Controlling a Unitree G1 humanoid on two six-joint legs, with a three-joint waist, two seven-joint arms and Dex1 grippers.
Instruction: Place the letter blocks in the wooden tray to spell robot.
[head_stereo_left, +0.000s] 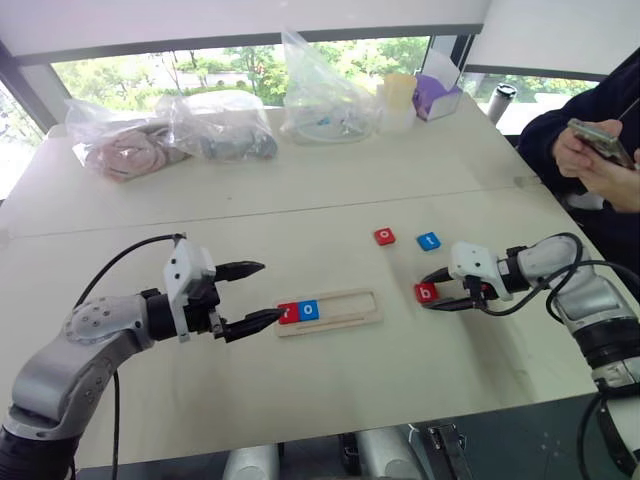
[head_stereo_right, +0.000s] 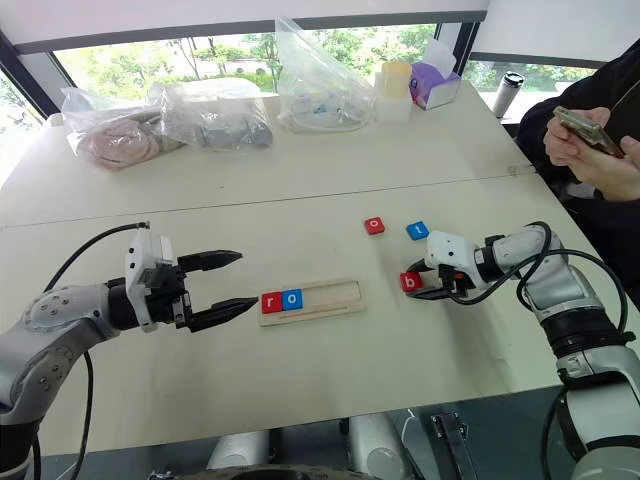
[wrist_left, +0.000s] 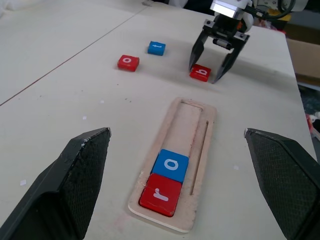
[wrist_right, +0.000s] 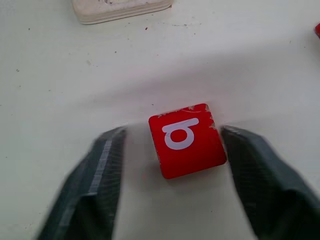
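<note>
The wooden tray (head_stereo_left: 345, 310) lies in the middle of the table. A red r block (head_stereo_left: 288, 313) and a blue o block (head_stereo_left: 308, 310) sit side by side at its left end, and the remainder of the slot is bare. A red o block (head_stereo_left: 385, 236) and a blue t block (head_stereo_left: 428, 241) lie loose beyond the tray. My right gripper (head_stereo_left: 430, 292) is down at the table, open, its fingers on either side of the red b block (wrist_right: 187, 140). My left gripper (head_stereo_left: 270, 291) hovers open just left of the tray, holding nothing.
Clear plastic bags (head_stereo_left: 220, 125) with contents, a cup (head_stereo_left: 398, 100) and a purple box (head_stereo_left: 437, 97) stand along the table's far side. A person holding a phone (head_stereo_left: 600, 142) sits at the far right. The table's front edge runs well below the tray.
</note>
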